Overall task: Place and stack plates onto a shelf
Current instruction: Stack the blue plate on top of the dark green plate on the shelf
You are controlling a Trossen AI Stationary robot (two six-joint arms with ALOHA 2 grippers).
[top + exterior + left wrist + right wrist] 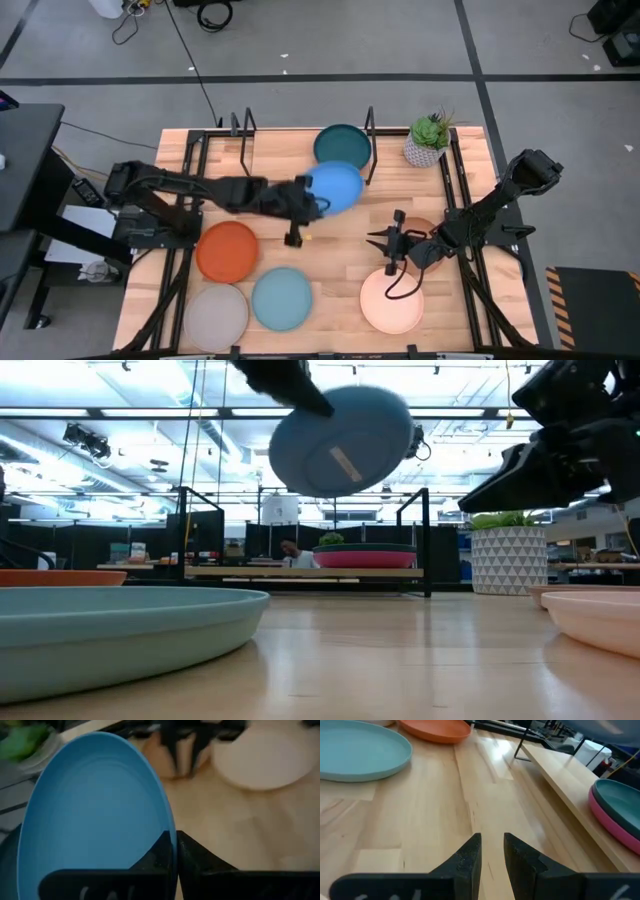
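Observation:
My left gripper (316,204) is shut on a blue plate (337,186), which it holds in the air just in front of the shelf (300,572). The low view shows the blue plate's underside (340,440) high above the table. A dark teal plate (343,145) lies in a magenta plate (365,558) on the shelf board. My right gripper (384,243) hovers open, its fingers a little apart, over bare wood (492,851) near a brown plate (422,232). It holds nothing. My left gripper pinches the blue plate's rim (169,826) between its two fingers, one on the hollow face and one on the underside. The fingers come from the table's left, slanting down. The plate is lifted clear and steeply tilted, its underside toward the near edge.
Orange (227,250), grey (215,317), light teal (281,298) and cream (392,303) plates lie on the table's near half. A potted plant (430,140) stands at the far right by the shelf's black wire uprights (369,130). Bare wood lies between the two arms.

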